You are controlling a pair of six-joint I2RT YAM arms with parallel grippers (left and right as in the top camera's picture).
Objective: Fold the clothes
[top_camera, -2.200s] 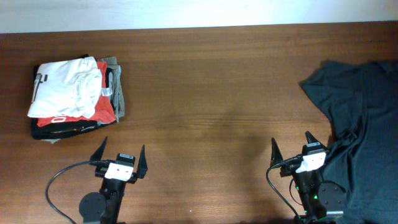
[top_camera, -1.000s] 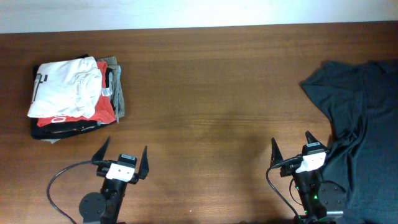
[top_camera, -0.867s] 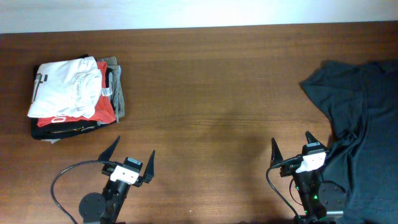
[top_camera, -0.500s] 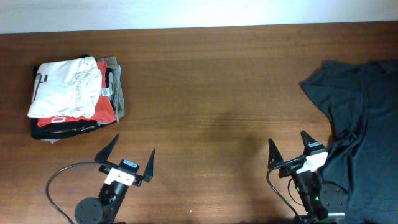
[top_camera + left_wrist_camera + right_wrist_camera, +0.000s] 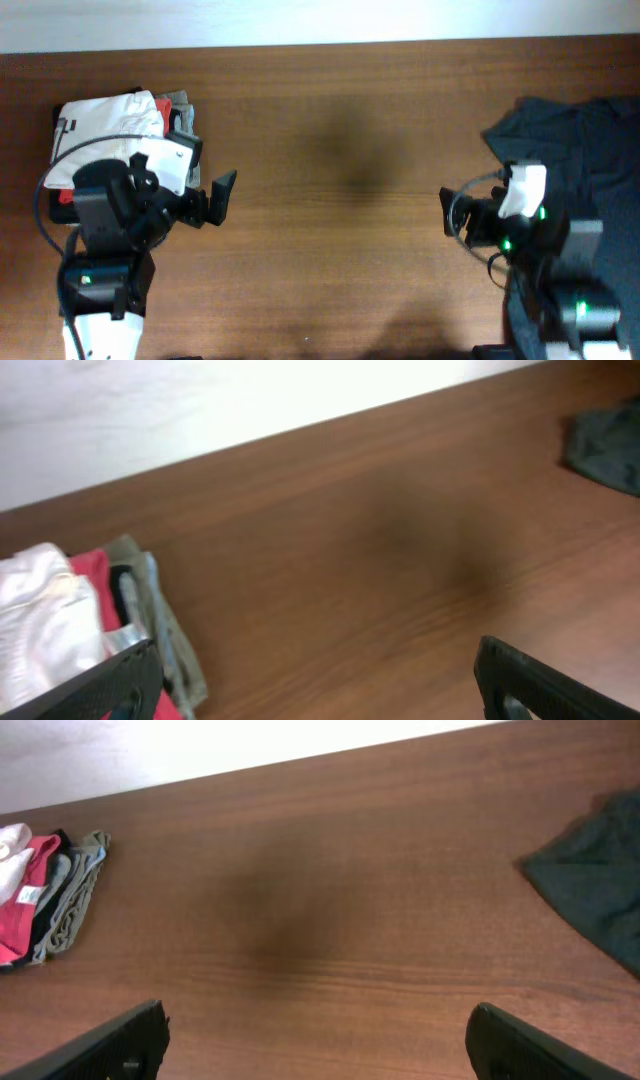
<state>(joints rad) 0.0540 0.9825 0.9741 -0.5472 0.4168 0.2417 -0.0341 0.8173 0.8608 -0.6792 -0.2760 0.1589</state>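
The dark charcoal T-shirt (image 5: 585,140) lies crumpled at the table's right end, plain side showing; my right arm hides part of it. It also shows at the right edge of the right wrist view (image 5: 600,890) and far off in the left wrist view (image 5: 610,440). My right gripper (image 5: 320,1055) is open and empty above bare wood, just left of the shirt (image 5: 452,215). My left gripper (image 5: 320,700) is open and empty, held beside the folded pile and pointing right (image 5: 212,185).
A pile of folded garments (image 5: 95,120), white on top with red and grey below, sits at the far left, partly under my left arm. It shows in the left wrist view (image 5: 60,630) and the right wrist view (image 5: 50,890). Brown wooden table (image 5: 340,150).
Both arms have lifted from the front edge and swung up over the table. The left arm now hangs over the pile, the right over the shirt's left part. The shirt has not moved.
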